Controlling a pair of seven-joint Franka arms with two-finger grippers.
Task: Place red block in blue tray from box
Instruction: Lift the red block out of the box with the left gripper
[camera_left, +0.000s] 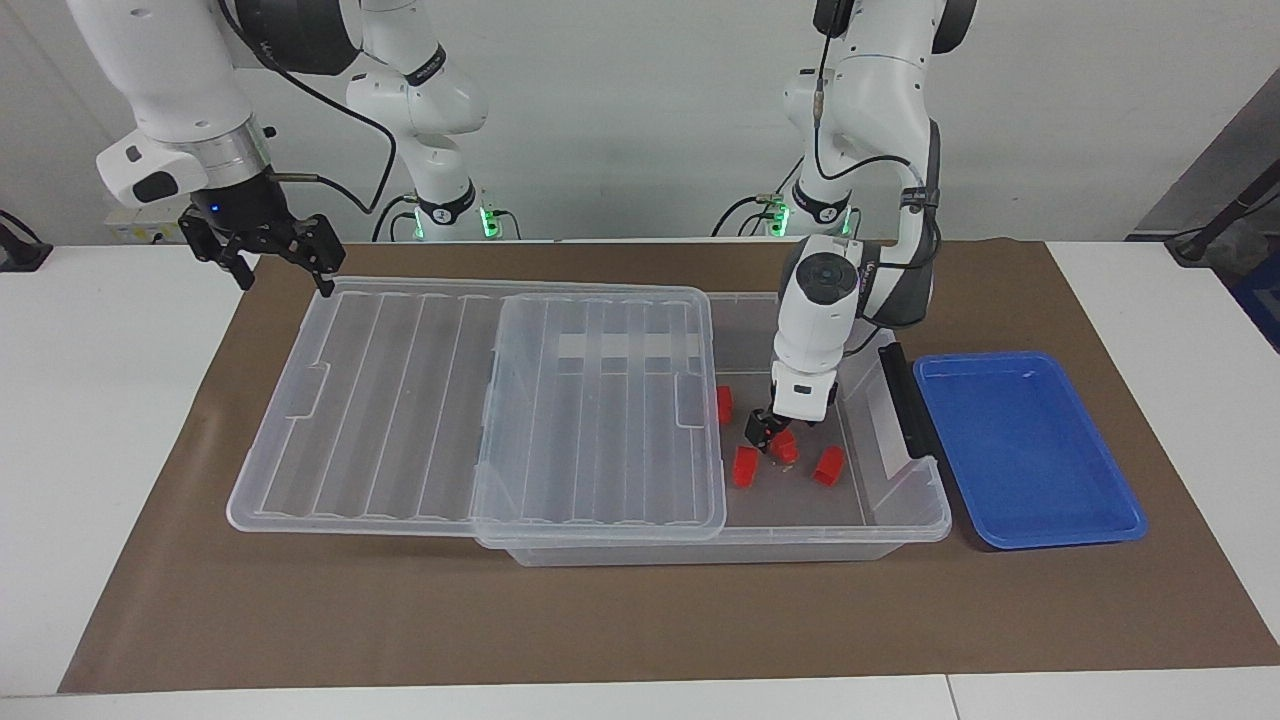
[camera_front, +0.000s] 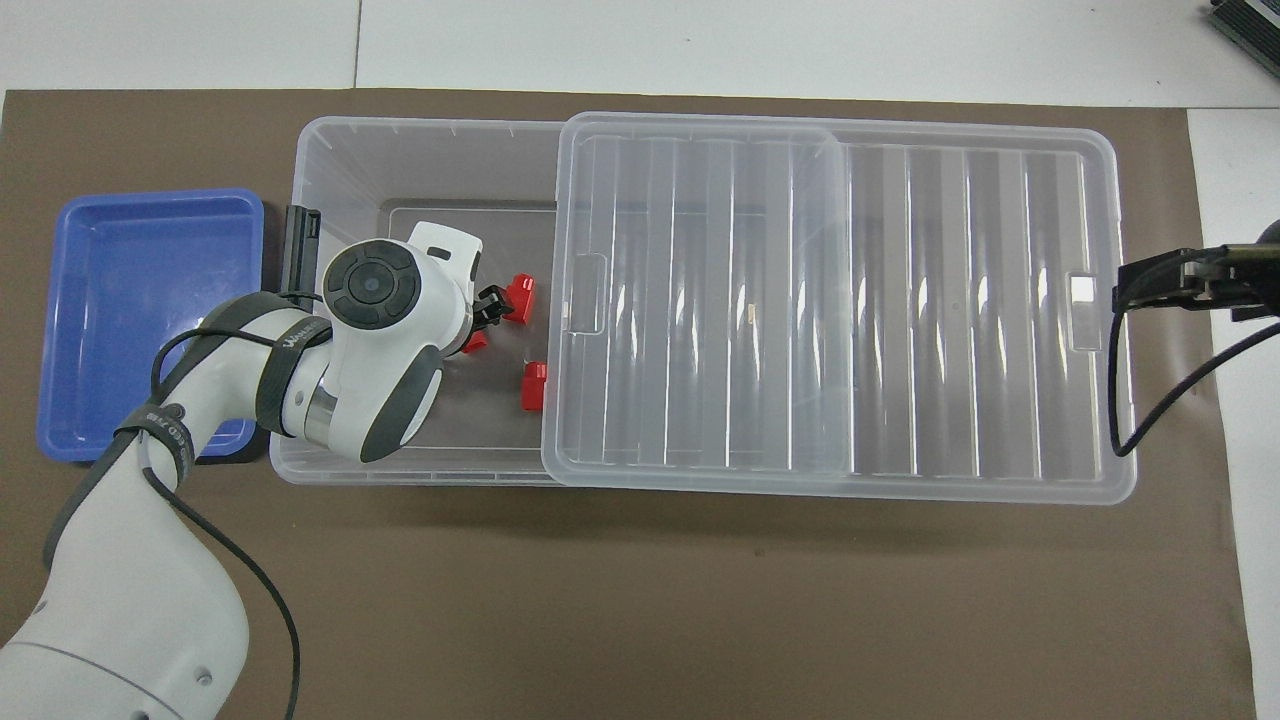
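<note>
In the facing view, the left gripper (camera_left: 768, 433) is seen lowered into the uncovered end of the box (camera_left: 905, 520), its jaws spread and straddling the red block (camera_left: 785, 446) on the box floor, with the empty blue tray (camera_left: 1030, 452) at about three o'clock of the box on the tabletop (camera_left: 620, 620); the right gripper (camera_left: 268, 255) is held waiting with released jaws above the eleven o'clock corner of the slid-aside lid (camera_left: 480, 400).

In the overhead view, the left gripper (camera_front: 488, 303) is largely covered by its own wrist and the targeted block cannot be singled out, so it is judged that the jaws should be centred squarely over the block and closed only once fully down, neighbouring blocks being left undisturbed, before a straight lift clear of the box wall toward the tray (camera_front: 150, 320) at nine o'clock.
</note>
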